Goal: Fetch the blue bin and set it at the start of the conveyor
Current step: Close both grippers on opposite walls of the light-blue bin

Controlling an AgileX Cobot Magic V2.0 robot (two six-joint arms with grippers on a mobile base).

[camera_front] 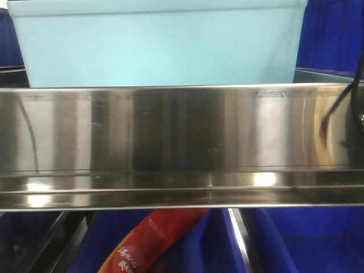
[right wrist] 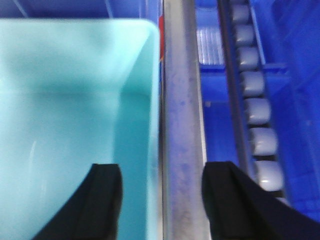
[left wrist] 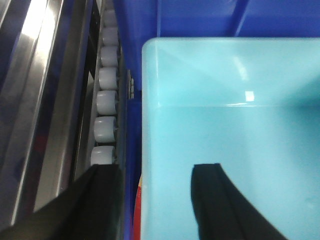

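The blue bin (camera_front: 153,48), a pale aqua tub, stands on the shelf behind the shiny steel rail (camera_front: 170,131). In the left wrist view my left gripper (left wrist: 155,172) is open and straddles the bin's left wall (left wrist: 150,125): one finger (left wrist: 215,200) is inside the tub, the other outside by the rollers. In the right wrist view my right gripper (right wrist: 160,172) is open and straddles the bin's right wall (right wrist: 152,100): one finger (right wrist: 102,200) is inside, the other outside past a steel bar. The conveyor start is out of view.
Dark royal-blue bins (camera_front: 327,34) stand beside and behind the aqua tub and below the shelf (camera_front: 307,244). White roller tracks run along each side (left wrist: 106,100) (right wrist: 257,110). A steel bar (right wrist: 182,125) runs beside the tub's right wall. A red printed packet (camera_front: 151,239) lies below the rail.
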